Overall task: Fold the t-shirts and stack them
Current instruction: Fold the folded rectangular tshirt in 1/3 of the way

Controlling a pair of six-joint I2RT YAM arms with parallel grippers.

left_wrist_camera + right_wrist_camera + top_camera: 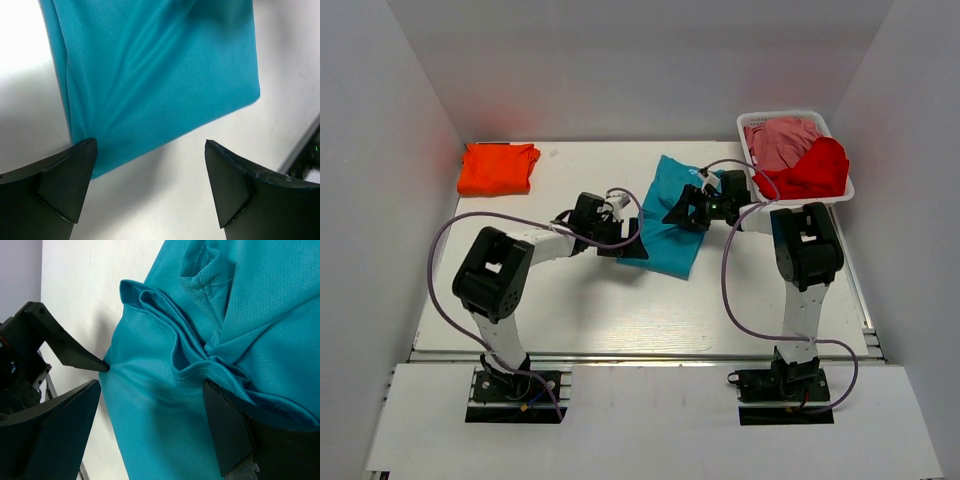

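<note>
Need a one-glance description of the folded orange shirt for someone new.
Start at the white table and go to its far left corner. The orange t-shirt lies there alone as a compact folded bundle, unlike the teal t-shirt spread out mid-table.

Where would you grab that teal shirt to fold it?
Take the teal t-shirt by its left edge, where the open left gripper faces it. The cloth lies flat and thin on the table there, so a finger could probably slide under, coming low from the left.

Plain teal t-shirt (672, 248) dead centre; bright orange t-shirt (498, 168) at ten o'clock; red t-shirt (817, 168) and pink t-shirt (780, 140) at two o'clock, in a white basket (785, 114).
</note>
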